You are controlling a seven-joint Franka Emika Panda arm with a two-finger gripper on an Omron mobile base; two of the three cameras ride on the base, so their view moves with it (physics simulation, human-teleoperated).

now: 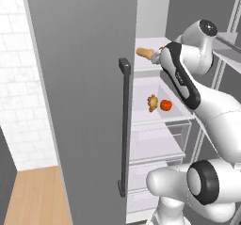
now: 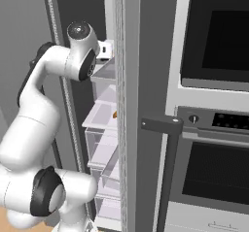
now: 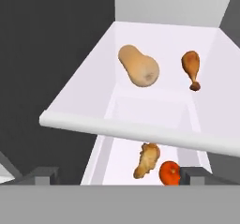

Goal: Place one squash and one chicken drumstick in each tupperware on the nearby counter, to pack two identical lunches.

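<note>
- Kitchen corner: open fridge [image 1: 155,139] with white shelves, its grey door [image 1: 80,101] swung out on the left; a wall oven [image 2: 214,129] stands to the right.
- Upper shelf [image 3: 140,131]: tan squash [image 3: 138,71] left, one drumstick [image 3: 191,68] to its right, apart from it.
- Lower shelf: second drumstick [image 3: 146,160] just beside the round orange-red squash [image 3: 169,173], which sits to its right.
- No lunch trays visible from here.
- Tool [image 3: 120,174]: jaws spread wide, empty, hovering at the fridge mouth above the upper shelf front.
- Step in hand, judged: reach for a first item, likely the tan squash.
- Advice: come in over the shelf lip, span the squash across its narrower neck, and keep clear of the neighbouring drumstick.
</note>
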